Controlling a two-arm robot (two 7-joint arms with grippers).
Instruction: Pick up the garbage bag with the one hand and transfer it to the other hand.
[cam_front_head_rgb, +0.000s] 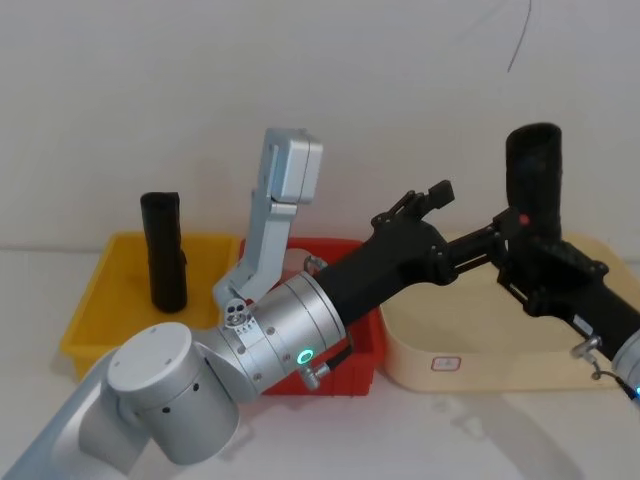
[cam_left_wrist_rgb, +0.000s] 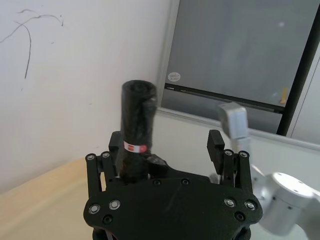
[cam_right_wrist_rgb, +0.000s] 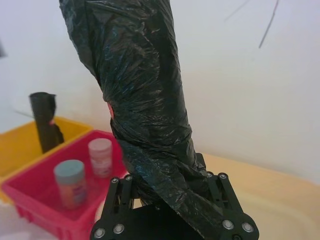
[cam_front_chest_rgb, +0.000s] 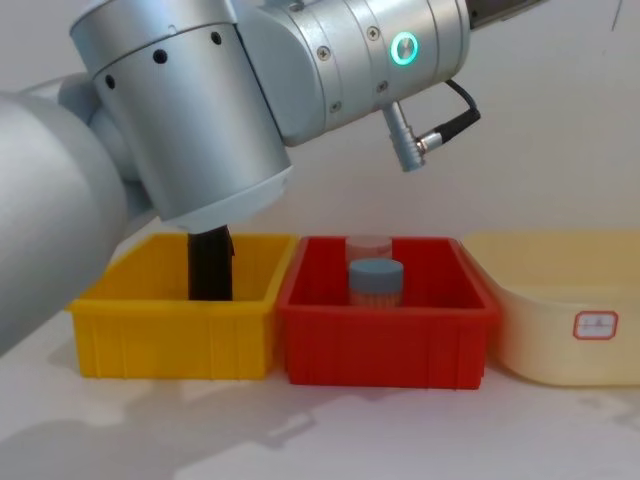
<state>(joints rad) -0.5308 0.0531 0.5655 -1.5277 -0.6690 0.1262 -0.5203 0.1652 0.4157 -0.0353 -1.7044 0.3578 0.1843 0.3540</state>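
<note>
A plain white wall (cam_front_head_rgb: 300, 60) stands behind a white surface (cam_front_head_rgb: 450, 430) that carries three containers in a row: a yellow plastic bin (cam_front_head_rgb: 95, 300) on the robot's left, a red plastic bin (cam_front_chest_rgb: 385, 335) in the middle and a wide beige tub (cam_front_head_rgb: 480, 350) on the right. The matte black, crinkled cylindrical roll that is the garbage bag (cam_front_head_rgb: 533, 170) is up in the air over the beige tub, near upright with a slight lean. The black right hand (cam_front_head_rgb: 527, 240) is closed around its lower part, so most of the roll rises above the fingers (the right wrist view shows the wrinkled film climbing straight out of the grip). The black left hand (cam_front_head_rgb: 428, 200), at the end of the thick silver-grey left arm (cam_front_head_rgb: 270, 345) with its glowing teal ring light (cam_front_head_rgb: 304, 355), reaches across above the red bin and sits near the bag on its left side, fingers spread wide and holding nothing; the head view shows one finger overlapping the bag's lower part. In the left wrist view the bag stands just beside one finger (cam_left_wrist_rgb: 115, 145), and whether they touch cannot be told. A second black roll (cam_front_head_rgb: 163, 250) stands upright in the yellow bin, and a blue-lidded clear jar (cam_front_chest_rgb: 376, 282) and a pale-lidded jar (cam_front_chest_rgb: 369, 245) stand in the red bin.
</note>
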